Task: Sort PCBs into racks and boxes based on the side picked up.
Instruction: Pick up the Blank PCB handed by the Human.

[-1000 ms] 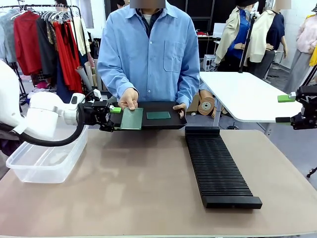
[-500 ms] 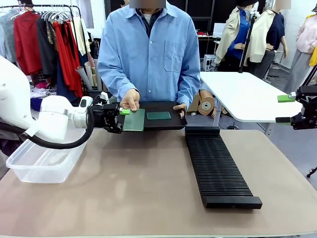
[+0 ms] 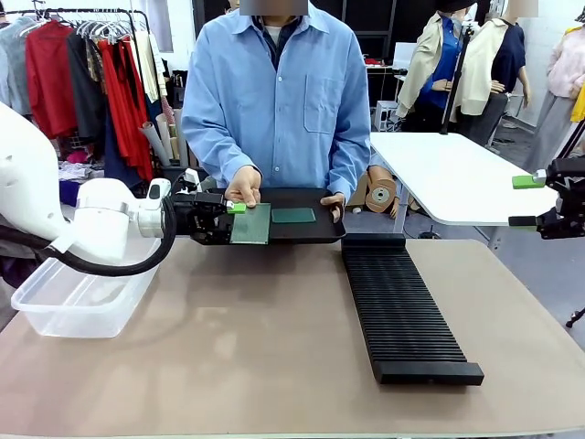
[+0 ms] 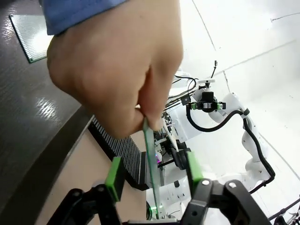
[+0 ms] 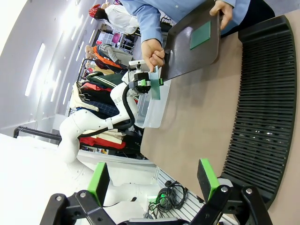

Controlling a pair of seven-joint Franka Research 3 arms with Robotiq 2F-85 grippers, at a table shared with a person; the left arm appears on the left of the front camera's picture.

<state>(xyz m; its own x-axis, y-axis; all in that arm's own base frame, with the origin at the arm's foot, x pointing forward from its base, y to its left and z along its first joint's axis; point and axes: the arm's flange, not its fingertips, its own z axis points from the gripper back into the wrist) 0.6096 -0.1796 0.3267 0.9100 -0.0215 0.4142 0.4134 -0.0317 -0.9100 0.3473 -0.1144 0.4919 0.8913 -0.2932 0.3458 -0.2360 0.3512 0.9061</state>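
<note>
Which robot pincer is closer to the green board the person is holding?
Left. The left pincer has its jaws on either side of the PCB in the person's hand, not gripping yet. The right pincer hangs far off, past the rack.

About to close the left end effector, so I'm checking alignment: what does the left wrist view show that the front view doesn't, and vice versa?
Left wrist: the PCB edge-on between the left end effector pads, gaps on both sides, pinched from above by the person's hand. Front: the clear tub under the left arm and the rack at full length. Both: the black tray and second PCB.
</note>
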